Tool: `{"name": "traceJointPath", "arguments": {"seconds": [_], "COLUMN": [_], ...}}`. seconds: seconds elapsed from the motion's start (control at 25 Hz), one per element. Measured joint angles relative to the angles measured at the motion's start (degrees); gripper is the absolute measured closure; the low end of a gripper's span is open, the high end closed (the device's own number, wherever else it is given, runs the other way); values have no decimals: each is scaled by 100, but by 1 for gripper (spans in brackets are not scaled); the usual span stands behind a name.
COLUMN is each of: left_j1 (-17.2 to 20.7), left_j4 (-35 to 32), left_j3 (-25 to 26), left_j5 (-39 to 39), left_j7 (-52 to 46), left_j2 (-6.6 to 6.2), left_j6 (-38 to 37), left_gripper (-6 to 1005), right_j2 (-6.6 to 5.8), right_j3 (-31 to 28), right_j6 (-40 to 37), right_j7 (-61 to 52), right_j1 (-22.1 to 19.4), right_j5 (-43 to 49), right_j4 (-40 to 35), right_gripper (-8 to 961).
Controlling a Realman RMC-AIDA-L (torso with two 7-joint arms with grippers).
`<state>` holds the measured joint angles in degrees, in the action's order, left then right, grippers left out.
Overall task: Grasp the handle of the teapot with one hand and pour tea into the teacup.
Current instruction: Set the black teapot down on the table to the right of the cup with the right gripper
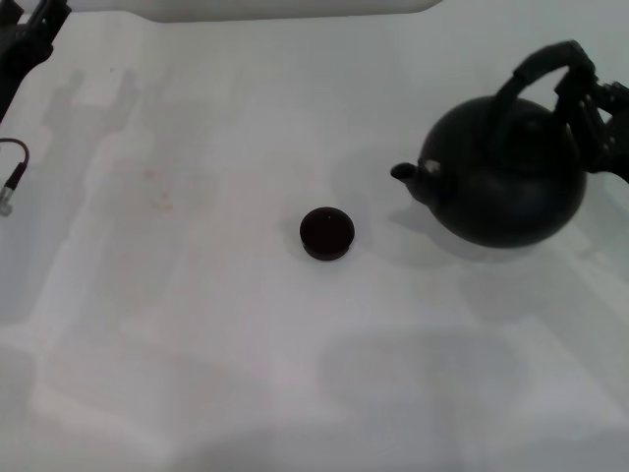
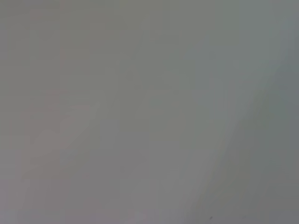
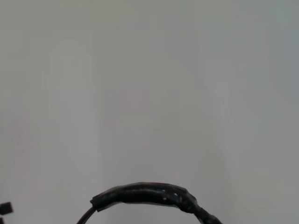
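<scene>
The matte-black teapot [image 1: 503, 175] is at the right of the head view, its short spout [image 1: 405, 172] pointing left toward the small black teacup [image 1: 326, 233] on the white table. The arched black handle [image 1: 536, 71] rises over the pot and leans right. My right gripper [image 1: 582, 90] is at the handle's top right end and holds it. The right wrist view shows only the wrapped handle [image 3: 145, 195] close to the camera over the pale table. My left gripper [image 1: 28, 41] is parked at the far left corner.
A dark cable with a pale plug [image 1: 12, 175] hangs at the left edge. The white table [image 1: 197, 324] spreads around the cup. The left wrist view shows only a blank grey surface.
</scene>
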<state>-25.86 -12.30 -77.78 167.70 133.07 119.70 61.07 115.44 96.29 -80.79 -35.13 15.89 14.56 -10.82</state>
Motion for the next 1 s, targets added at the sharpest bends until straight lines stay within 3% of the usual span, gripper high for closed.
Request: {"name": "traceJointPath", "arguments": {"seconds": [0.44,1.0], "left_j1": [29,40], "left_j4": [59,71], "left_j3": [0,0], "left_j5": [0,0], "left_j7": [0,0], "left_j2": [9,9], "left_j6": [40,37], "left_gripper": [198,197], "right_j2": [34,68], "right_j3": [27,382], "right_j6": [39,597], "right_j7": [-86,77], "right_j1": [-388,-220], "right_j5": [-242,-198], "right_j4": [314,70], "right_gripper": [843,843]}}
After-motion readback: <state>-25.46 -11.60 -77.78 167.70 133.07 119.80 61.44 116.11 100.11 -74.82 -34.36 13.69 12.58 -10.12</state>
